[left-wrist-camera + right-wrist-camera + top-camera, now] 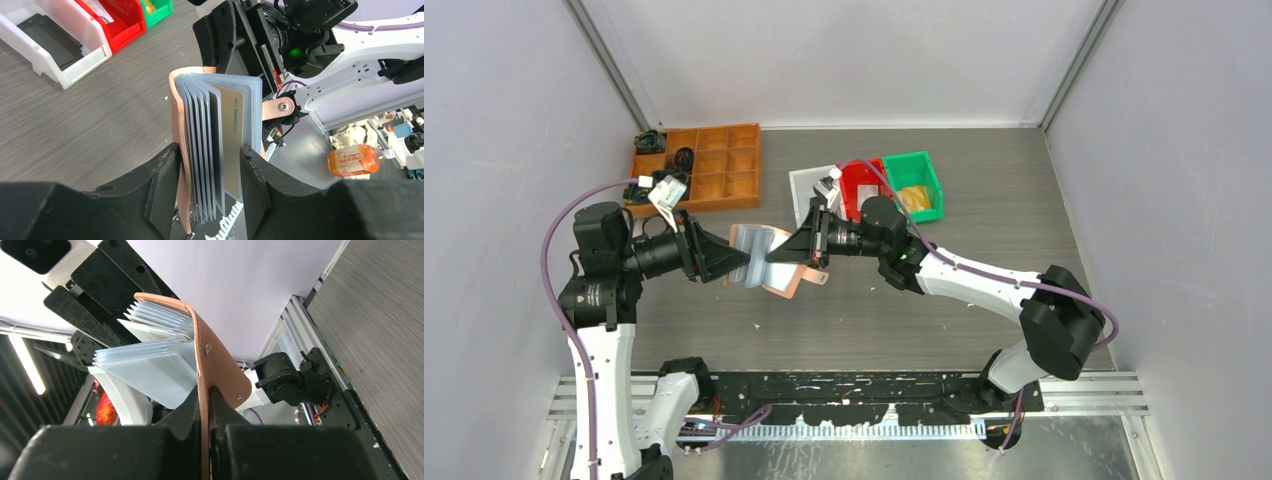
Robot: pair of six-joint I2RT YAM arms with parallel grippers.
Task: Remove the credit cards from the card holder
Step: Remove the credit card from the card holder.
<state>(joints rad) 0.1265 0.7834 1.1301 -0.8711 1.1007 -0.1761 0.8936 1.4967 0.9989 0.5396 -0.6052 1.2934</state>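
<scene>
Over the middle of the grey wood-grain desk (984, 200) my two black claws meet; my left claw (209, 157) is part open around the grey sleeve stack of the salmon-pink folding card holder (176, 110); my right claw (206, 397) pinches its pink cover flap; a yellowish plastic credit card (232, 130) sits in the outermost sleeve.

Left gripper (740, 264) and right gripper (778, 254) tip to tip, arms angled inward, the right pinched tight on the card holder (788, 282), the left part open around it.
</scene>
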